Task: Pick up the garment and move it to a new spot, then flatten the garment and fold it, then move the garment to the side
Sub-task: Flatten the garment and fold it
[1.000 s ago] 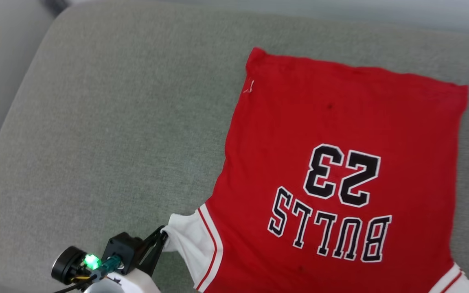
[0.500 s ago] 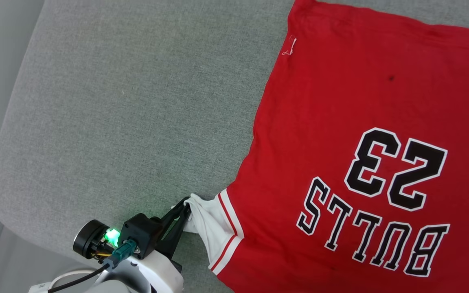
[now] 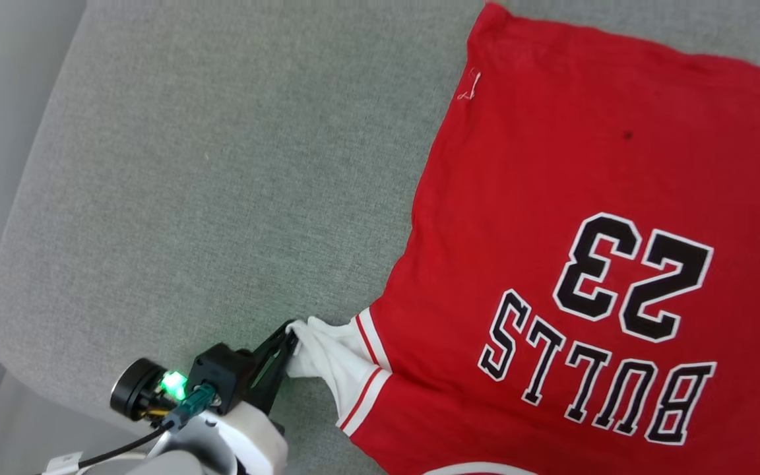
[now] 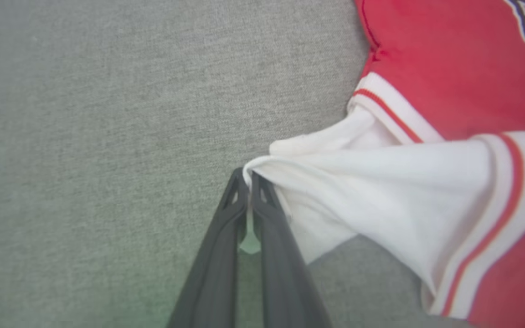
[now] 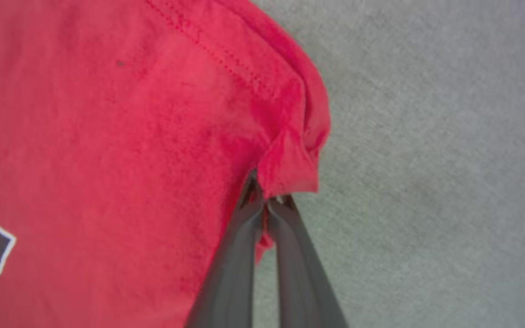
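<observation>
My left gripper (image 4: 249, 178) pinches shut on the tip of the white sleeve (image 4: 381, 182), near left; my right gripper (image 5: 266, 198) clamps a red hem corner (image 5: 290, 168). Probably both grips let me pull flat the Bulls T-shirt (image 3: 584, 165), spread print-up on the grey cushion (image 3: 189, 165), right side.

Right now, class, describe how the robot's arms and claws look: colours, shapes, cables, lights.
The left claw has two long, dark, tapering fingers with cut-out tips on a black block. A green light, teal plug and black cable sit by its white forearm. The right claw has matching fingers.
</observation>
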### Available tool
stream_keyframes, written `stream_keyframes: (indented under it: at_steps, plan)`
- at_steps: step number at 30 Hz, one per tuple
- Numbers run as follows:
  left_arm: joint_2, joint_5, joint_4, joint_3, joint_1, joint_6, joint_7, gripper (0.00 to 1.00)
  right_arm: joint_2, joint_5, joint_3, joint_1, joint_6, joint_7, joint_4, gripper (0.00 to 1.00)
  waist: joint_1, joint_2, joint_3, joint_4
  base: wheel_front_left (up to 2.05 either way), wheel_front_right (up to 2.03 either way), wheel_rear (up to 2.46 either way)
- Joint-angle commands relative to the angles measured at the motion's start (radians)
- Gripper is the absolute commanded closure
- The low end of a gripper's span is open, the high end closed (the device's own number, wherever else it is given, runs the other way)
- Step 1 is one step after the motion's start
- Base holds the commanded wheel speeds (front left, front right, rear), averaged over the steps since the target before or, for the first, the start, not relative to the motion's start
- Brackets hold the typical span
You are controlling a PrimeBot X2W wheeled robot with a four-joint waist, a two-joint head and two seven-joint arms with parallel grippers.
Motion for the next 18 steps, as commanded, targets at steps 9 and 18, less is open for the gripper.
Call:
stream_keyframes:
  at_steps: [9, 18]
  plan:
    - [0.052, -0.046, 0.024, 0.006, 0.092, 0.02, -0.006, 1.0, -0.067, 0.08, 0.119, 0.102, 0.0, -0.163, -0.114, 1.0, -0.0001, 0.0, -0.227, -0.087, 0.0, 0.0, 0.0]
    - [0.11, -0.086, 0.003, 0.009, 0.175, 0.045, -0.008, 1.0, -0.267, 0.194, 0.169, 0.34, -0.001, -0.263, -0.288, 1.0, -0.0001, 0.0, -0.343, -0.182, 0.0, 0.0, 0.0]
